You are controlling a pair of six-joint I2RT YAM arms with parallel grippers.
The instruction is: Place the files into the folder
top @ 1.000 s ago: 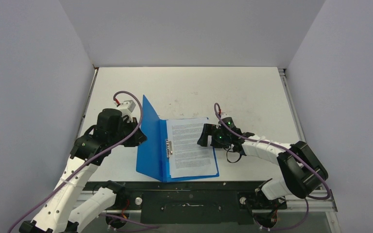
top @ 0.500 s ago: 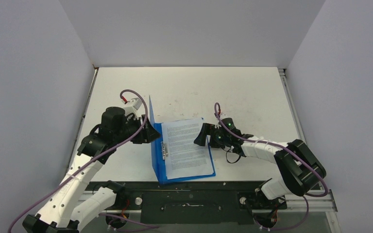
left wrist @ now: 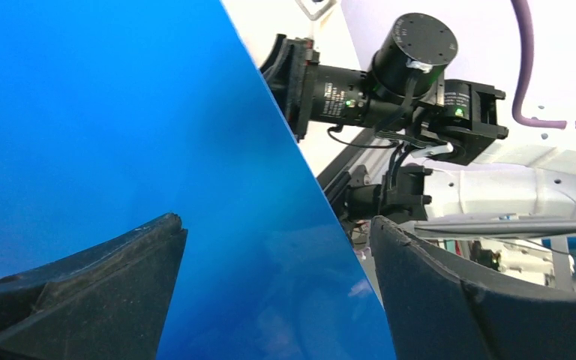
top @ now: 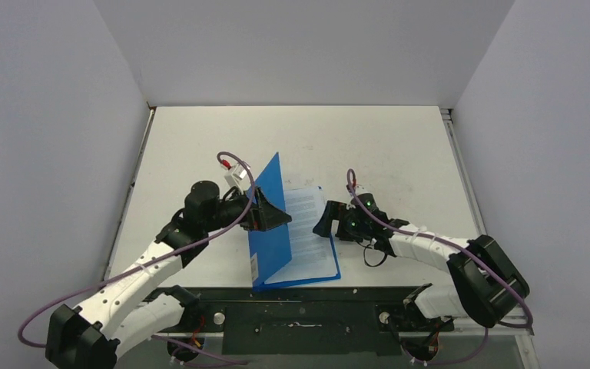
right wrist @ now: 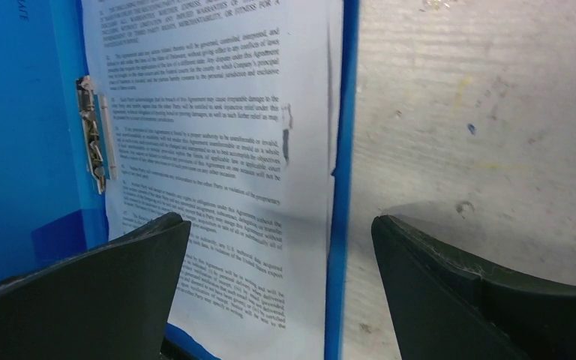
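Note:
The blue folder (top: pixel 273 204) has its cover raised and leaning to the right over the files (top: pixel 308 227), white printed sheets lying on its back panel. My left gripper (top: pixel 275 219) is open against the cover's outer face, and that blue face (left wrist: pixel 120 112) fills the left wrist view beyond the spread fingers (left wrist: pixel 277 240). My right gripper (top: pixel 323 220) is open low over the folder's right edge (right wrist: pixel 341 187), straddling the files (right wrist: pixel 210 135) and the table. A metal clip (right wrist: pixel 94 142) sits at the spine.
The white table (top: pixel 369 146) runs back to grey walls on three sides. A metal rail (top: pixel 299 315) with the arm bases lies along the near edge. The right arm's wrist (left wrist: pixel 390 82) shows beyond the cover's edge.
The left arm has swung the cover up from the left and over toward the files. Its jaws have gone from shut on the cover to wide open. The right gripper has barely moved.

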